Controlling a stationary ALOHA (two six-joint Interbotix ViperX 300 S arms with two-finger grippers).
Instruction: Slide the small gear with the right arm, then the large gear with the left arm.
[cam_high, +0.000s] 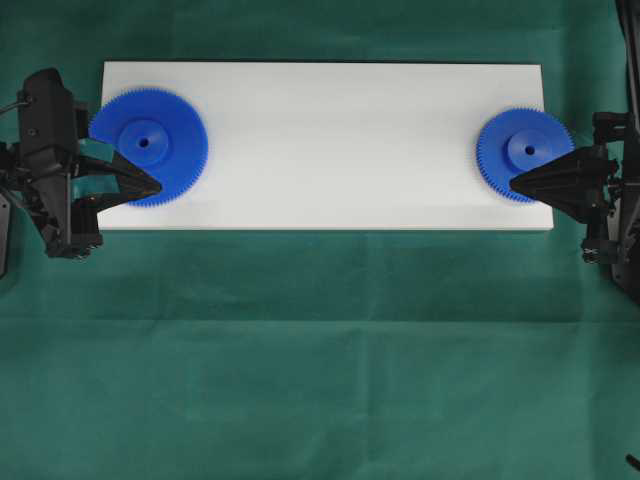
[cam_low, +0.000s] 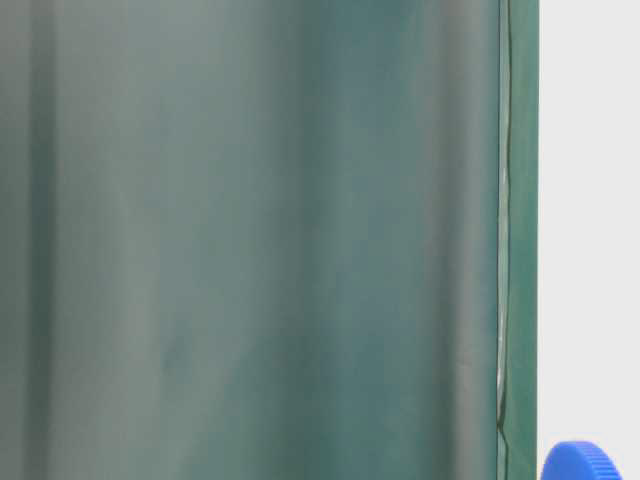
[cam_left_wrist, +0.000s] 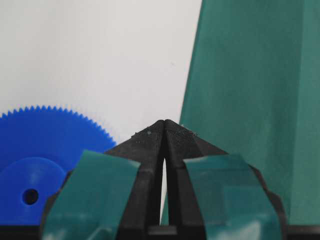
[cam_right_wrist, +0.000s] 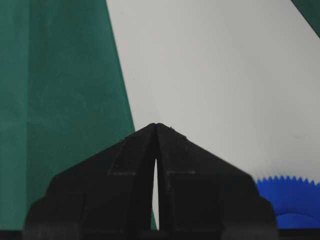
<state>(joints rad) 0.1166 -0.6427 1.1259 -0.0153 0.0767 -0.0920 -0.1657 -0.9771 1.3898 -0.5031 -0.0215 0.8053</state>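
Nearest the lens in each wrist view: a black hand clenched to a point, fingertips met, nothing between them. Left hand (cam_left_wrist: 164, 125), teal patches on the fingers, parked just beside the large gear (cam_high: 150, 145) at the left end of the white board (cam_high: 330, 150); from overhead, tip overlapping that gear's near rim. Right hand (cam_right_wrist: 157, 126), plain black, at the opposite end, tip over the near edge of the small gear (cam_high: 524, 153). Neither tip actually touches plastic; both hover well above it.

Both gears lying flat, well apart, hubs up. Probably light, stiff, hard plastic; likely to glide easily on the smooth board, so prone to skating or spinning if pushed off-centre. No pinch needed: better to press the closed tip against the toothed rim in line with the hub, or catch the raised hub, small gear first. Green cloth (cam_high: 320, 350) beyond the board would likely drag.
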